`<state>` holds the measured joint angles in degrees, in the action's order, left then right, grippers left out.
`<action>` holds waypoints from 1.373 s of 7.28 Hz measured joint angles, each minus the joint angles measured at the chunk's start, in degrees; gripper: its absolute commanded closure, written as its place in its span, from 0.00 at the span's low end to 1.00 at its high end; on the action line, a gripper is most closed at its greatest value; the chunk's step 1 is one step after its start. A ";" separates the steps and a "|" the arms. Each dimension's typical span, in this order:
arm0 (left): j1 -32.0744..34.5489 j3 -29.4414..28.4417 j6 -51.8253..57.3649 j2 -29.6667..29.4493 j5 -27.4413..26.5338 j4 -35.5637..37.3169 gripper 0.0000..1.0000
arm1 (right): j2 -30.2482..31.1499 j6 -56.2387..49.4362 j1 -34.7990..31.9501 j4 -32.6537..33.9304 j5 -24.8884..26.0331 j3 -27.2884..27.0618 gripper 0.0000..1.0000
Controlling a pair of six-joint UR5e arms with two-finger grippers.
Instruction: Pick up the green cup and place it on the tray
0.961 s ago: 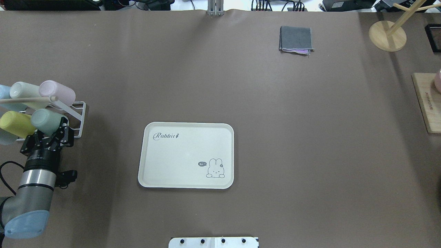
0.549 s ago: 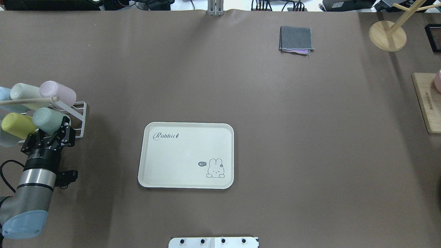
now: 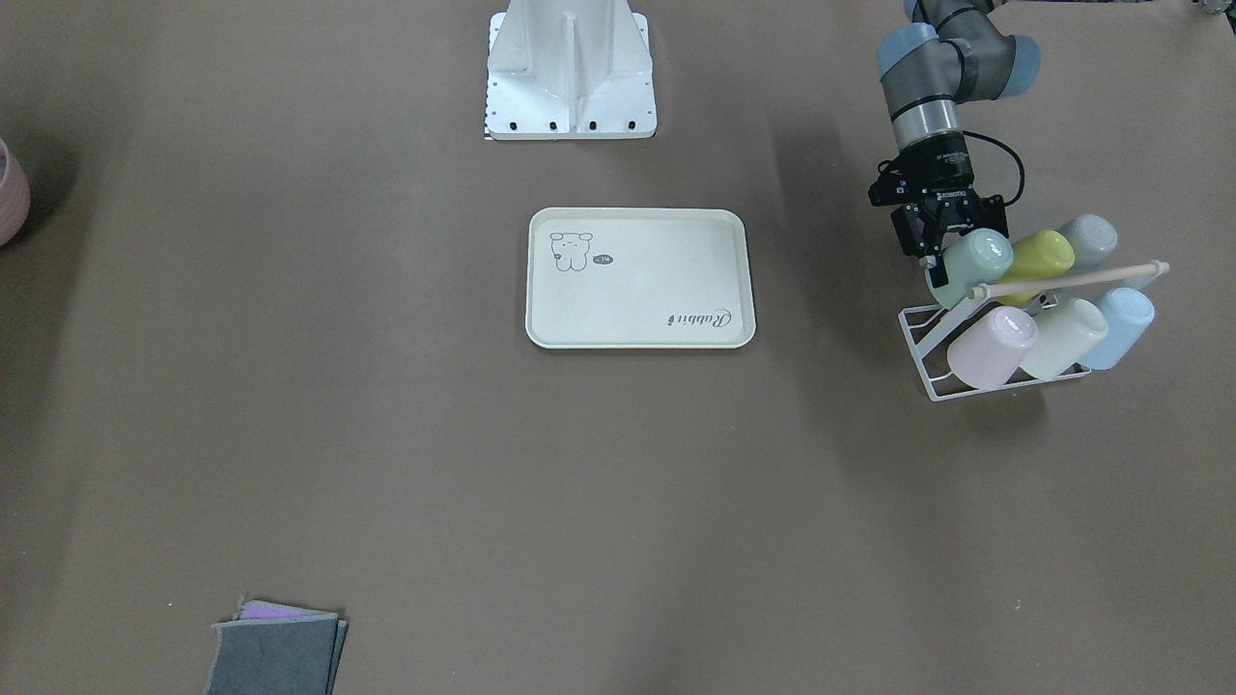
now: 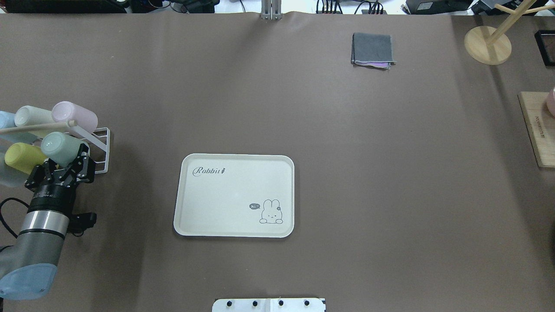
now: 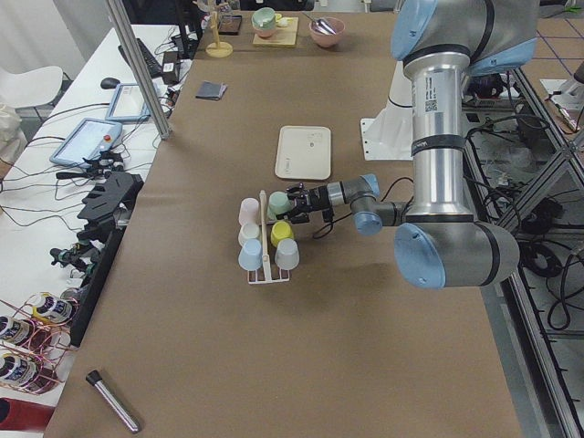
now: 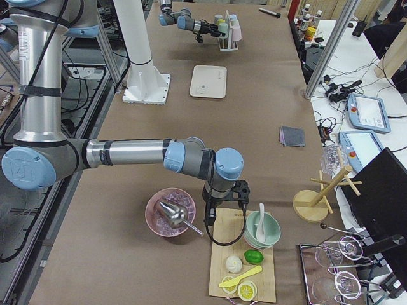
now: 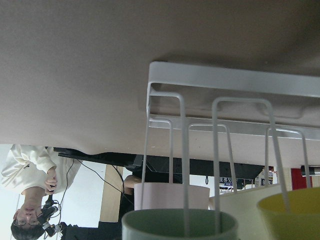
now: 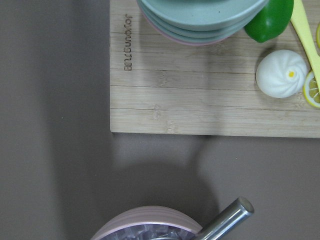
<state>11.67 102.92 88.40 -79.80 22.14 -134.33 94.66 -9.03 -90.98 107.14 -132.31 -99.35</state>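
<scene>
- Your left end effector (image 4: pixel 66 159) has its two fingers part open at the green cup (image 4: pixel 57 144).
- The green cup lies tilted on the white wire rack (image 3: pixel 929 362), at the end nearest to this arm. In the left wrist view you can see a wire loop of the rack going into its mouth.
- Your right end effector (image 6: pixel 224 198) hangs over the worktop (image 4: pixel 347 173), between a pink bowl (image 6: pixel 156 213) and a wooden board (image 8: pixel 200 100). I cannot tell how far it is open, because its fingers do not show in its own wrist view.
- The rack carries six cups in two rows of three. One row has the green cup, a yellow cup (image 3: pixel 1041 255) and a grey-blue cup (image 3: pixel 1089 238). The other row has a pink cup (image 3: pixel 991 347), a cream cup (image 3: pixel 1064 338) and a light blue cup (image 3: pixel 1120 325).
- One tray (image 4: pixel 225 197) lies flat on the worktop, well apart from the rack.
- The pink bowl holds one metal tool. On the wooden board stands one stack of bowls (image 6: pixel 272 230) with a white spoon in it.
- One folded grey cloth (image 4: pixel 373 48) lies near the far edge of the worktop.
</scene>
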 measured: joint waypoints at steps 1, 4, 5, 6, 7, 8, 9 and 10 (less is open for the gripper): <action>0.18 0.00 1.98 0.00 -0.07 -1.96 0.28 | 0.00 -0.01 -0.04 0.00 -0.12 -0.01 0.00; 0.77 0.06 3.82 0.00 -0.32 -4.40 0.28 | 0.00 -0.02 -0.13 0.00 -0.29 -0.05 0.00; 1.01 0.08 5.08 0.01 -0.41 -5.76 0.28 | 0.00 -0.02 -0.14 0.00 -0.27 -0.05 0.00; 1.33 0.14 6.51 0.05 -0.47 -7.44 0.28 | 0.00 -0.02 -0.16 0.00 -0.22 -0.08 0.00; 1.70 0.33 7.52 0.08 -0.50 -8.80 0.28 | 0.00 -0.02 -0.19 0.00 -0.24 -0.11 0.00; 2.00 0.68 7.95 0.11 -0.51 -9.39 0.28 | 0.00 -0.02 -0.25 0.00 -0.28 -0.11 0.00; 2.21 1.24 8.11 0.14 -0.51 -9.61 0.28 | 0.00 -0.02 -0.37 0.00 -0.32 -0.09 0.00; 2.33 1.82 8.16 0.19 -0.52 -9.71 0.28 | 0.00 -0.02 -0.54 0.00 -0.37 -0.06 0.00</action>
<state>14.00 104.74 96.56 -79.61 21.62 -144.04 94.66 -9.05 -91.52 107.14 -132.68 -99.42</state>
